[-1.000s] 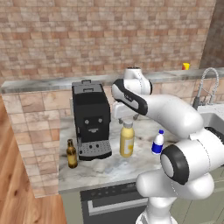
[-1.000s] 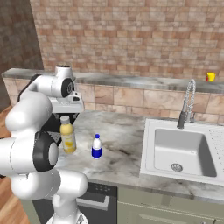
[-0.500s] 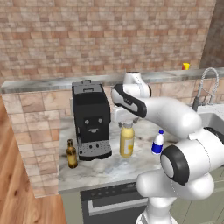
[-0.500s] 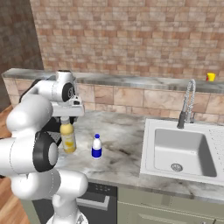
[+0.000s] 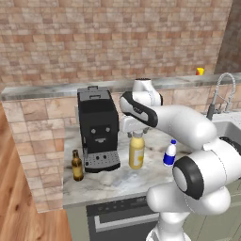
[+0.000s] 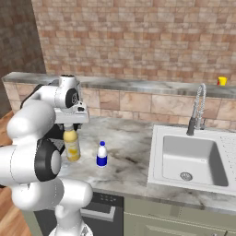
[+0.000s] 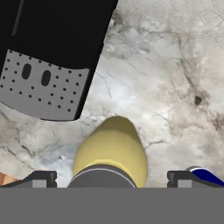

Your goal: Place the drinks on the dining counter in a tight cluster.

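Gripper [image 7: 112,178] sits directly above the tall yellow bottle [image 5: 136,150], pointing straight down; jaws spread wide, one fingertip [image 7: 41,178] on each side of the bottle's pale cap with clear space between tips and cap; nothing held. From the left base view the hand hovers just over the cap; from the right base view the same yellow bottle [image 6: 71,144] stands upright under the hand, partly covered by the arm.

Yellow bottle stands on the marble table [image 5: 117,181], just beside the black coffee machine [image 5: 97,127], near the machine's perforated grey drip tray [image 7: 41,85]; whether bottle and tray touch cannot be told.

Small blue-and-white bottle [image 5: 169,154] upright on the same table, near the yellow bottle on the side towards the sink [image 6: 189,159], apart from it; its label shows as a blue edge at the bottom of the hand view [image 7: 205,175]; also seen in the right base view [image 6: 102,154].

Slim dark brown bottle [image 5: 77,165] upright at the other side of the coffee machine, close to the table's end by the brick-clad wall; well apart from the blue-and-white one.

All three drinks upright, spread in a loose row with the coffee machine between brown and yellow; small yellow object [image 5: 200,71] on the raised ledge behind the faucet [image 6: 198,108].
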